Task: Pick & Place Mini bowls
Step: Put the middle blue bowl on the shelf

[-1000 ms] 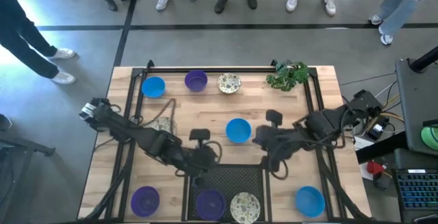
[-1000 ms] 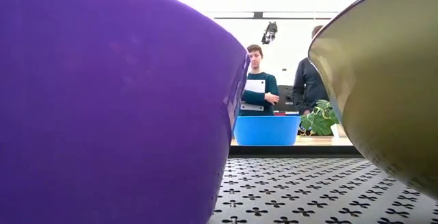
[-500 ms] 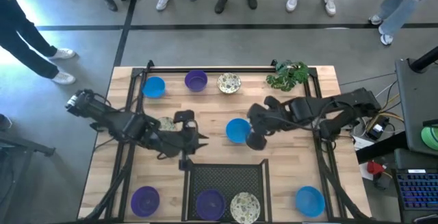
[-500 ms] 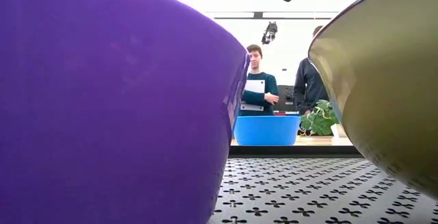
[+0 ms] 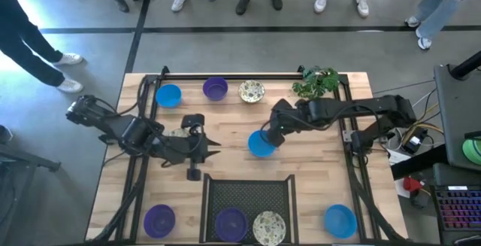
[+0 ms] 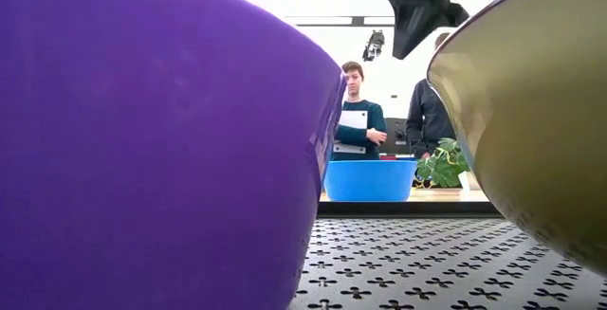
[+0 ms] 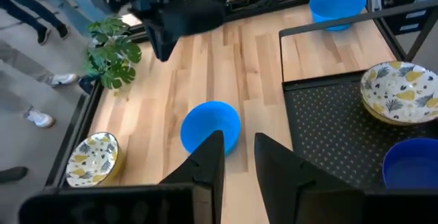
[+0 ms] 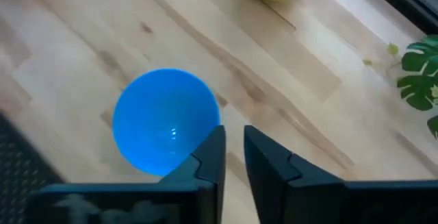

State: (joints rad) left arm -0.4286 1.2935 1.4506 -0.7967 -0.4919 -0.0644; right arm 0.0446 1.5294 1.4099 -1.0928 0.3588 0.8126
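Observation:
The blue mini bowl [image 5: 261, 145] stands upright on the wood in the table's middle, just beyond the tray; it also shows in the low view [image 6: 370, 179]. My right gripper [image 5: 268, 135] hovers above the bowl's right rim, fingers narrowly open, with the bowl [image 8: 166, 121] beside its fingertips [image 8: 233, 147]. In the low view the right gripper [image 6: 413, 7] hangs well above the bowl. My left gripper [image 5: 203, 147], narrowly open, points toward the table's right, left of the same bowl [image 7: 210, 125]. A cream bowl [image 5: 180, 135] peeks out under the left arm.
The black mesh tray [image 5: 248, 193] at the near edge holds a purple bowl [image 5: 230, 222] and a cream bowl [image 5: 268, 226]. Purple [image 5: 158, 218] and blue [image 5: 340, 220] bowls flank it. Blue, purple and cream bowls [image 5: 215, 89] line the far edge beside a plant [image 5: 316, 83]. People stand beyond.
My left gripper has drawn back from over the tray toward the table's left and far side. My right gripper has swung from the right of the middle blue bowl to above its right rim, and has come down into the low view. The bowl has stayed put.

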